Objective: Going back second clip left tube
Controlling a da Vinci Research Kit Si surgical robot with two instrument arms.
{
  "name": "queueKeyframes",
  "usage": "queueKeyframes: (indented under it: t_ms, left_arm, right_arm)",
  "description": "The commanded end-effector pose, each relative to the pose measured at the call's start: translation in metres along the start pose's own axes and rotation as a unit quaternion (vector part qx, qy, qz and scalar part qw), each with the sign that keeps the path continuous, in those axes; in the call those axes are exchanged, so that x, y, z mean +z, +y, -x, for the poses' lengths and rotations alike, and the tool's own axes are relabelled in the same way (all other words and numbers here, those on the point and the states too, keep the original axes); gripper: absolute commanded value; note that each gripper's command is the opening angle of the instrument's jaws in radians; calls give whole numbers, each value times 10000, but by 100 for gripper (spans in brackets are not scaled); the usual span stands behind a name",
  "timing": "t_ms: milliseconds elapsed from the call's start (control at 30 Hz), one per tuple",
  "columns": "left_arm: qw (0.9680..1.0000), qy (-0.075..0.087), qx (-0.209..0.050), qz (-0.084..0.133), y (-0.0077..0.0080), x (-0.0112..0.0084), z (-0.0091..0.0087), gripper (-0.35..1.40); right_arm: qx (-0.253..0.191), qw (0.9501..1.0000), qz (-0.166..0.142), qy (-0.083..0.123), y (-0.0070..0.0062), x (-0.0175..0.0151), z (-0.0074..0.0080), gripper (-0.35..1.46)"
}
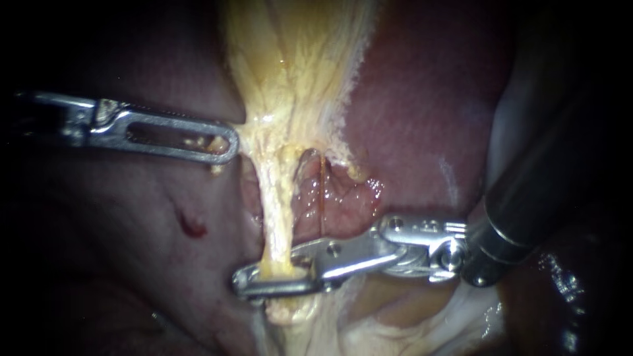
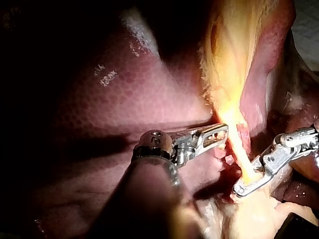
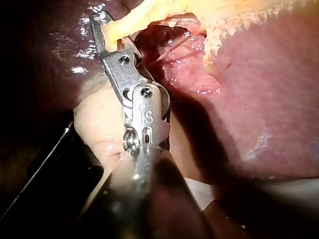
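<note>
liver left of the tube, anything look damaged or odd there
Yes: a small dark red mark on the liver, below the left instrument and apart from it. It looks like a nick or a spot of blood; which cannot be told. Nothing else there stands out.

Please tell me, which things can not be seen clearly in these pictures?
Any clip on the tube: endoscope view, the right instrument covers that spot.
Shaft of the left instrument: endoscope view, lost in darkness.
Where the tube leads: right wrist view, cut off by the edge.
</note>
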Motion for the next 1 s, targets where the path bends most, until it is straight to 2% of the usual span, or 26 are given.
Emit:
queueKeyframes:
  t_ms: [33,233,267,333,367,400,467,567,667,867,1000]
  left_arm:
    - [10000,0,0,2,0,0,0,-35]
    - [10000,0,0,2,0,0,0,-35]
    - [10000,0,0,3,0,0,0,-35]
    - [10000,0,0,2,0,0,0,-35]
    - [10000,-1,0,3,0,0,0,-35]
    - [10000,-1,0,3,0,0,0,-35]
    - [10000,-1,0,3,0,1,0,-35]
    - [10000,-2,0,4,0,1,0,-35]
    - [10000,-3,1,5,0,1,-1,-35]
    - [10000,-5,1,7,0,2,-1,-35]
    - [10000,-4,2,6,0,1,-1,-35]
  right_arm:
    - [3,10000,4,1,0,0,1,-35]
    - [2,10000,-31,-6,0,-1,1,-35]
    - [0,10000,-53,-10,0,-1,1,-26]
    - [28,10000,-11,-2,0,-2,2,10]
    - [26,9999,109,20,1,-1,2,27]
    - [-32,9993,357,62,2,0,1,39]
    - [-108,9984,547,88,2,1,1,45]
    - [-191,9976,656,97,5,2,1,48]
    - [-465,9949,894,99,11,3,0,50]
    - [-1080,9851,1337,33,29,-6,4,50]
    - [-1271,9793,1573,-12,32,-19,9,50]
